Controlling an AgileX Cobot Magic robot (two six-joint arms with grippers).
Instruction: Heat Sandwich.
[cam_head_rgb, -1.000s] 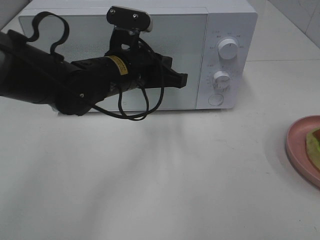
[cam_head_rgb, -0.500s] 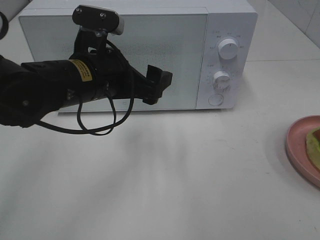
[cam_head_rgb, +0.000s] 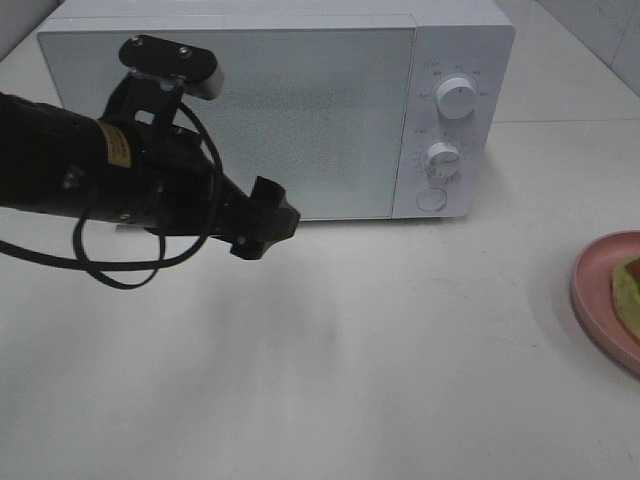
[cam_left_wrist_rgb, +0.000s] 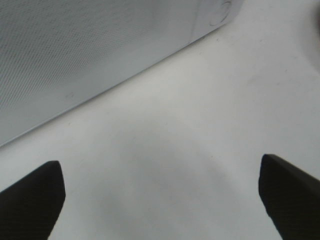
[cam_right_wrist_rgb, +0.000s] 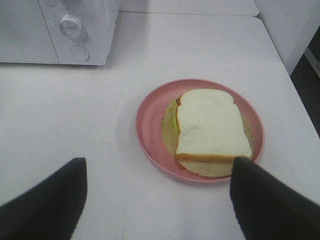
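The sandwich (cam_right_wrist_rgb: 210, 125), white bread over green and yellowish filling, lies on a round pink plate (cam_right_wrist_rgb: 147, 125). My right gripper (cam_right_wrist_rgb: 157, 200) hovers over the table just short of the plate, open, holding nothing. In the exterior view only a sliver of the sandwich (cam_head_rgb: 630, 285) and plate (cam_head_rgb: 595, 290) shows at the right edge, and the right arm is out of frame. The white microwave (cam_head_rgb: 300, 110) stands at the back with its door shut. My left gripper (cam_head_rgb: 268, 218) hangs in front of the door's lower part, its fingers (cam_left_wrist_rgb: 32, 195) spread wide open and empty.
The microwave's control panel carries two knobs (cam_head_rgb: 457, 98) and a round button (cam_head_rgb: 432, 199) on its right side. Bare white tabletop (cam_head_rgb: 400, 350) stretches between the microwave and the plate. A black cable (cam_head_rgb: 110, 270) loops under the left arm.
My left gripper drew back from the right part of the microwave door, moving left and down, and stayed open. The door looks shut throughout. The plate has not moved.
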